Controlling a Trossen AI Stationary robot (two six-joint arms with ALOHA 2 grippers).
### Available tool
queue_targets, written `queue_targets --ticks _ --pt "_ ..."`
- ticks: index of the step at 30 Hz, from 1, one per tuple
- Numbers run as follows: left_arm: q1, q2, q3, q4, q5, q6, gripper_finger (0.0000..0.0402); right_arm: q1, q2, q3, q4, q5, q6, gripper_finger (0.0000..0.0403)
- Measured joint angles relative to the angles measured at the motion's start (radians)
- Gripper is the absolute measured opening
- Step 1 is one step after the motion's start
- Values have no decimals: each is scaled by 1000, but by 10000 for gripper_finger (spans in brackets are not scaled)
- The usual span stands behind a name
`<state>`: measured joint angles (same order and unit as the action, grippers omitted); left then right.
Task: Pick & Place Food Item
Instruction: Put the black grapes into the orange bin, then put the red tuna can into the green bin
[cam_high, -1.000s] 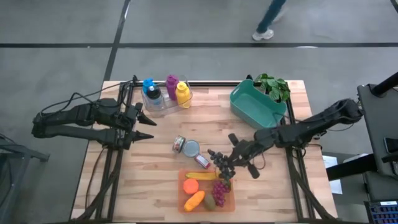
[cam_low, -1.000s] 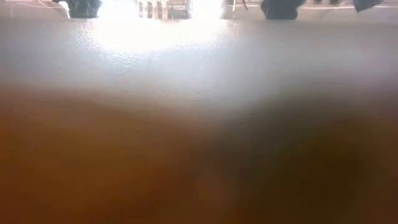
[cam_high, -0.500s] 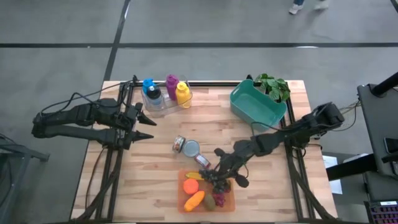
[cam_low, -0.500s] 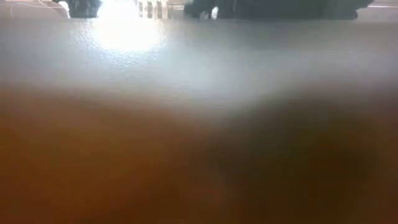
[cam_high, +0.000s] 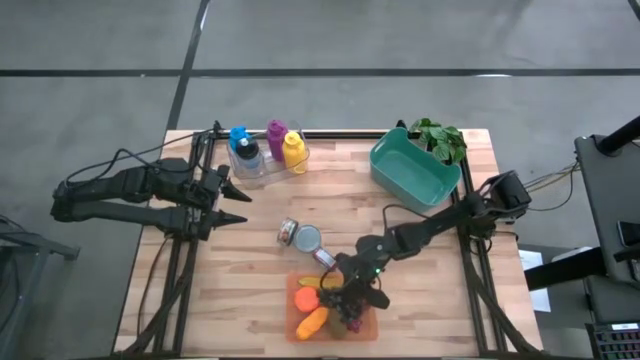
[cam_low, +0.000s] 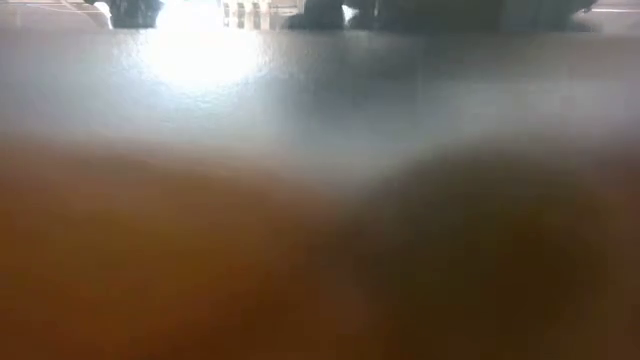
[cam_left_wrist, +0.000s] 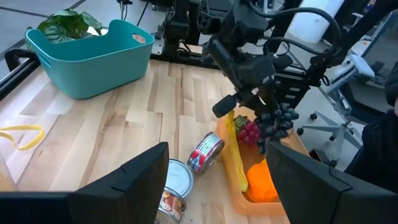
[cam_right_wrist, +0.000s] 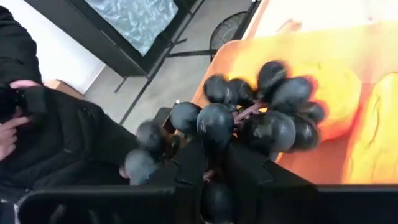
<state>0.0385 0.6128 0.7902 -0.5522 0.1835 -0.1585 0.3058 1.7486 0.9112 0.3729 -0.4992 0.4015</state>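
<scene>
- Dark grape bunch (cam_right_wrist: 249, 118) hung from the right tool (cam_high: 350, 297), whose fingers were clamped on the stem; the bunch sat directly under the tool, over the orange tray (cam_high: 372, 327).
- Left wrist view confirmed the grapes (cam_left_wrist: 277, 124) were off the tray floor, dangling above the red grapes (cam_left_wrist: 247, 132) and the banana (cam_left_wrist: 235, 152).
- Around the tool in the tray: an orange (cam_high: 307, 298) beside it and a carrot-like piece (cam_high: 311, 322) just beyond; three tins (cam_high: 306, 238) lay on the bench (cam_high: 250, 300) near the tray's edge.
- Teal bin (cam_high: 412, 170) with a leafy plant (cam_high: 440, 137) stood well behind the tool, along the right arm.
- Left tool (cam_high: 232, 206) waited with its fingers apart, well away across the bench near the bottle rack (cam_high: 262, 150).
- Judgement: pick done, carry brought to the tray; release and retreat remain, if the tray is the target.
- High view gave layout but hid the grip; right wrist view showed the clamp on the stem, also a person's dark sleeve (cam_right_wrist: 56, 137) beyond the bench. Low view showed nothing usable.
</scene>
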Motion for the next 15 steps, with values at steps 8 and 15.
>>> queue_targets --ticks 8,15 --pt "0 0 0 -3 0 0 275 2 19 25 0 0 -8 133" --pt "0 0 0 -10 0 0 275 2 14 23 -3 0 -3 188"
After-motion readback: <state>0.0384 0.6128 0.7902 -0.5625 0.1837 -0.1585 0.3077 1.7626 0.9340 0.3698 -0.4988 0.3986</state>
